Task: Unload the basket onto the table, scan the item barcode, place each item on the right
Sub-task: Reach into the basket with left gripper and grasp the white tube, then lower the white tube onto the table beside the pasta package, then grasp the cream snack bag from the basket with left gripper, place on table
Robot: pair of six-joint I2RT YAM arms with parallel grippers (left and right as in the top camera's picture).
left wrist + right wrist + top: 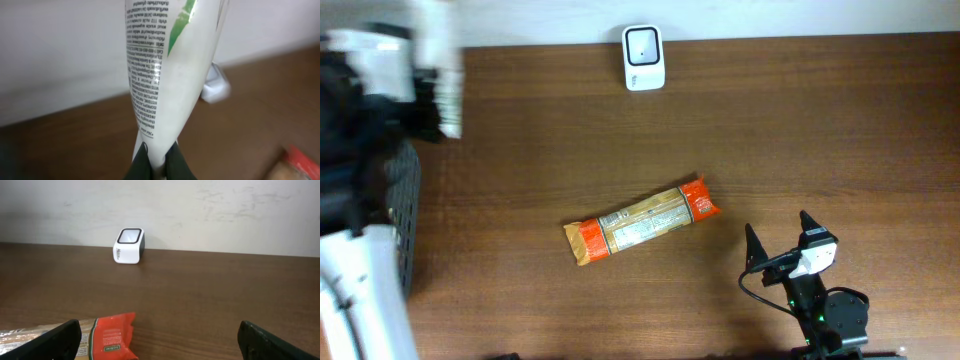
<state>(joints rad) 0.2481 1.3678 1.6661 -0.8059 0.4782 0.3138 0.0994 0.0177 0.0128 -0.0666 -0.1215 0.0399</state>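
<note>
I log: L tool (156, 161) pinching bottom end of white tube (165, 75) w/ green print, up by far-left corner of worktop (820, 130); R tool (777, 224) spread wide nr near-right edge; white scanner (643, 57) mid far edge; orange snack pkt (640, 222) flat at centre.

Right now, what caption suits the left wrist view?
Left fingers shut on a white tube with fine print, wooden table behind.
</note>
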